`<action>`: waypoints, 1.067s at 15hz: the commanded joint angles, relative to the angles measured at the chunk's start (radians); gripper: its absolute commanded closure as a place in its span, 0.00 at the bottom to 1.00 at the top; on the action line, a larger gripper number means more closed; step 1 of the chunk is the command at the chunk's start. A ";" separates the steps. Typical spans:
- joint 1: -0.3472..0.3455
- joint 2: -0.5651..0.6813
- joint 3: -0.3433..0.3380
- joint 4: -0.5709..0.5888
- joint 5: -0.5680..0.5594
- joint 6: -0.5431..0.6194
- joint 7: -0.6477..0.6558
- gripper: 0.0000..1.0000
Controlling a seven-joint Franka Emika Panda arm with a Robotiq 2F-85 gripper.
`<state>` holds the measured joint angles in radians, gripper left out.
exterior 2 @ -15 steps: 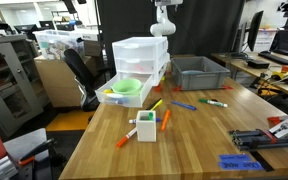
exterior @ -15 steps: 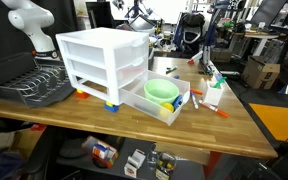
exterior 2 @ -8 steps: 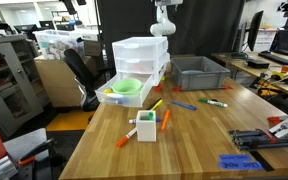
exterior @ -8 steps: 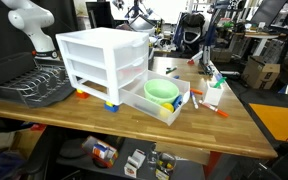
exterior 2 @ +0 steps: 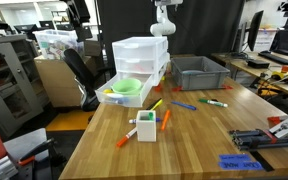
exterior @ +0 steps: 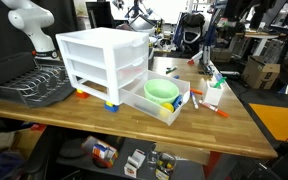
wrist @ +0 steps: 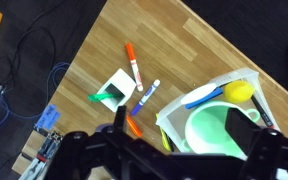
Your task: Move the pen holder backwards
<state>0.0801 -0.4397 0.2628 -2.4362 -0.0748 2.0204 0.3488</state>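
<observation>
The pen holder (exterior 2: 146,127) is a small white box with green at its top. It stands on the wooden table in front of the drawer unit (exterior 2: 141,60), and shows in an exterior view (exterior: 214,95) and the wrist view (wrist: 112,88). My gripper (wrist: 178,110) is open and empty, high above the table. Its dark fingers (wrist: 119,120) frame the open bottom drawer (wrist: 174,110), which holds a light-green bowl (wrist: 216,135). The pen holder shows just above the tip of the left finger in the wrist view, close to it.
Loose markers (wrist: 133,63) lie around the pen holder, and show in an exterior view (exterior 2: 184,105). A grey bin (exterior 2: 199,72) stands behind them beside the drawer unit. A dish rack (exterior: 29,85) sits at one table end. A yellow object (wrist: 239,92) lies in the drawer.
</observation>
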 commanded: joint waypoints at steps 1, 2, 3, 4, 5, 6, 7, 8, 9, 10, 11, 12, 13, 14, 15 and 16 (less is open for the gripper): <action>-0.011 0.007 -0.024 -0.052 0.053 -0.003 0.123 0.00; 0.002 0.011 -0.020 -0.032 0.015 -0.003 0.074 0.00; 0.001 0.013 -0.023 -0.042 0.016 -0.002 0.083 0.00; 0.002 0.013 -0.023 -0.039 0.016 -0.002 0.082 0.00; 0.004 0.012 -0.022 -0.035 0.016 -0.002 0.082 0.00; 0.005 0.012 -0.021 -0.034 0.016 -0.002 0.082 0.00; 0.005 0.012 -0.021 -0.034 0.016 -0.002 0.082 0.00; 0.005 0.012 -0.021 -0.034 0.016 -0.002 0.082 0.00; 0.005 0.012 -0.021 -0.034 0.016 -0.002 0.082 0.00; -0.004 0.022 -0.018 -0.038 0.010 0.003 0.107 0.00; -0.009 0.030 -0.019 -0.045 0.013 0.006 0.121 0.00; -0.016 0.036 -0.022 -0.062 0.016 0.024 0.141 0.00; -0.026 0.041 -0.025 -0.081 0.013 0.048 0.172 0.00; -0.037 0.049 -0.030 -0.097 0.013 0.068 0.201 0.00; -0.050 0.057 -0.041 -0.119 0.019 0.109 0.229 0.00; -0.067 0.068 -0.048 -0.140 0.008 0.168 0.258 0.00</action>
<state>0.0487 -0.3902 0.2266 -2.5320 -0.0588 2.0758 0.5372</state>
